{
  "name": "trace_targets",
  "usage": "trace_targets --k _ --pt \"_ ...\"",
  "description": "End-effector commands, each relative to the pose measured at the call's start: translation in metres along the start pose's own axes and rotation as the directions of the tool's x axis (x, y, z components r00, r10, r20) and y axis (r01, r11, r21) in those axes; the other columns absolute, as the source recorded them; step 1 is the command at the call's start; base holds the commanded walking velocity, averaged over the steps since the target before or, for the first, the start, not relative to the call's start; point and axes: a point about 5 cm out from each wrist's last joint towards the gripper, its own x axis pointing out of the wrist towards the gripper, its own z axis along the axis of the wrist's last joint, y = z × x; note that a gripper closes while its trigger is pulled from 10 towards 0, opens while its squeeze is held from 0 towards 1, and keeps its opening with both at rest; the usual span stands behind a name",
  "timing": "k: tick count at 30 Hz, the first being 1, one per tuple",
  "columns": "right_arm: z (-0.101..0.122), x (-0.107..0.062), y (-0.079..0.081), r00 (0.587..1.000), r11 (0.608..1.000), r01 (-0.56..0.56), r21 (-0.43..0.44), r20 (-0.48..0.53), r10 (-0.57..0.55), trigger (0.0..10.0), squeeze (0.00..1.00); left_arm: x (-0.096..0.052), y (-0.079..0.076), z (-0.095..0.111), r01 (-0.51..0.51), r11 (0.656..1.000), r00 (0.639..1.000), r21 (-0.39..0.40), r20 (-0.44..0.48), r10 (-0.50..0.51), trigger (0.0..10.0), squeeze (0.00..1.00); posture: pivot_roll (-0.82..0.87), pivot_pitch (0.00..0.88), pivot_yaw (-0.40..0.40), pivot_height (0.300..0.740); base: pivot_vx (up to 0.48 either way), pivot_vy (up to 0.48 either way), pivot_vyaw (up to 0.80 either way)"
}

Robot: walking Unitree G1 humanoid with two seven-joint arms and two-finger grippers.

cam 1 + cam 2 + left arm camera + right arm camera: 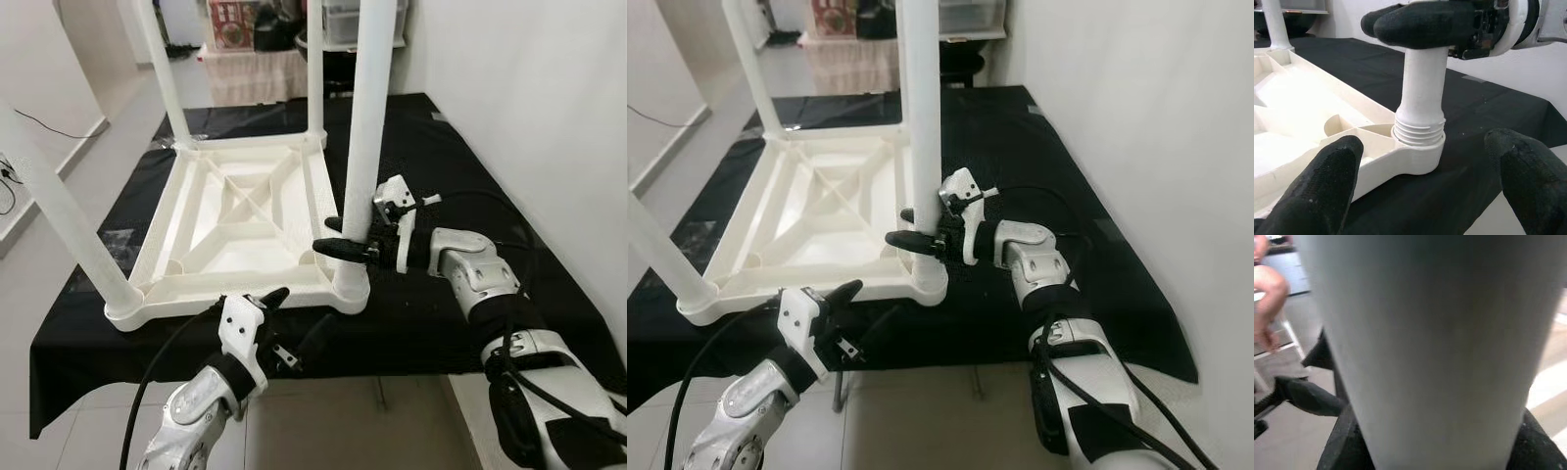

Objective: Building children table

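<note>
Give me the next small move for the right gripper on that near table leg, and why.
Probably keep turning the leg further into its corner socket. The right gripper is shut on the leg just above the base, and the left wrist view shows screw threads still exposed above the socket, so it looks not fully seated. The left gripper hovers open nearby.

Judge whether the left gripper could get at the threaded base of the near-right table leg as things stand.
Probably yes. The left gripper is open just in front of the threaded base, with nothing between them. The right gripper holds the table leg higher up, leaving the base free.
</note>
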Motion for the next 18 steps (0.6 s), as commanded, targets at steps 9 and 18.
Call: trace_targets --k 9,18 --pt "-0.036 -0.017 0.003 0.997 0.997 0.035 0.071 -0.072 -0.030 0.0 0.00 -0.002 -0.003 -0.001 0.013 1.000 1.000 -0.017 -0.007 -0.013 10.0 0.00 0.01 0.104 -0.013 0.740 0.000 0.000 0.00" --pt "-0.104 0.016 0.066 0.777 0.763 0.620 0.182 -0.281 -0.564 0.0 0.00 -0.004 0.001 0.001 0.018 1.000 1.000 -0.018 -0.007 -0.019 10.0 0.00 -0.02 0.121 0.021 0.740 0.000 0.000 0.00"
